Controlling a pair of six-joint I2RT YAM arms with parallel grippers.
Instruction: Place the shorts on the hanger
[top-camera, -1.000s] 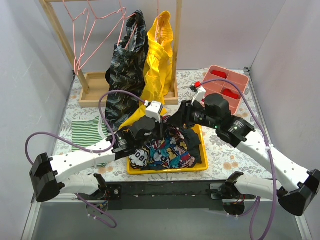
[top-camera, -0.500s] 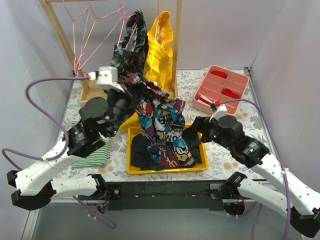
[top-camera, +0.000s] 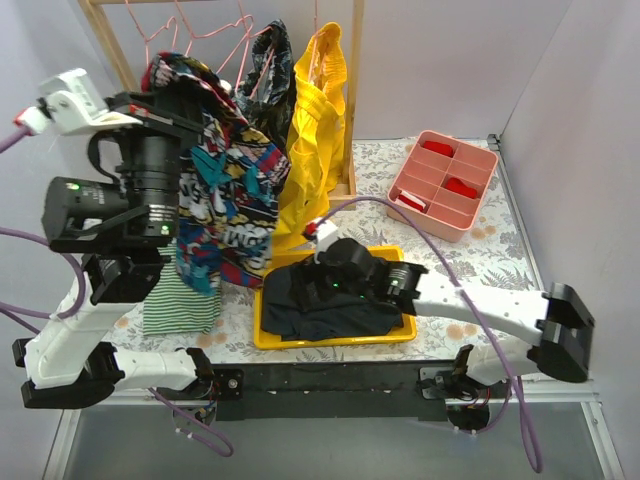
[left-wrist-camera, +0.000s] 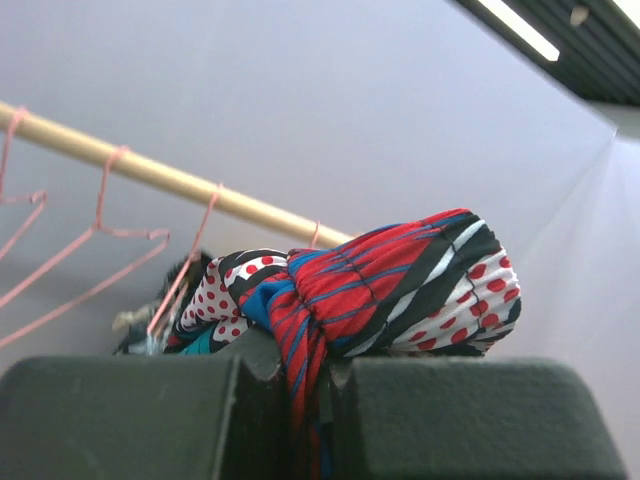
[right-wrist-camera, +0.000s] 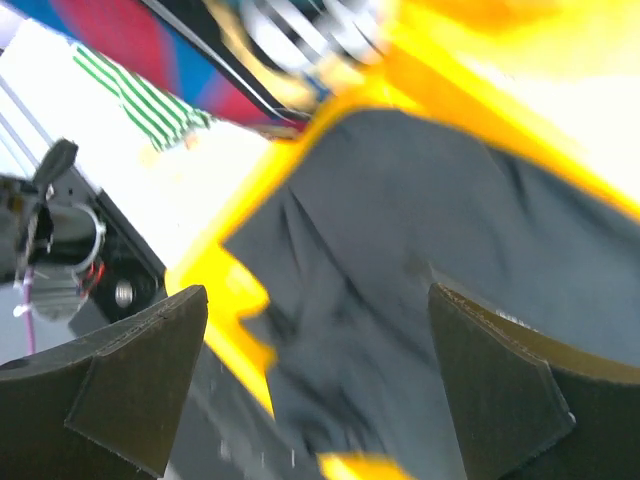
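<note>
Back rail (left-wrist-camera: 150, 172) carries the hanger (left-wrist-camera: 186, 270), so I hold the shorts (top-camera: 225, 210) high beside it, waistband pinched in the left tool (left-wrist-camera: 285, 400) so the legs hang free, right tool (right-wrist-camera: 318, 378) spread wide over the dark garment (top-camera: 320, 300) in the yellow tray (top-camera: 330, 340).

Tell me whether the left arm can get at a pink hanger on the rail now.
Probably yes: the left pincer, shut on the shorts, is high up close to a hanger, with nothing visibly between them.
</note>
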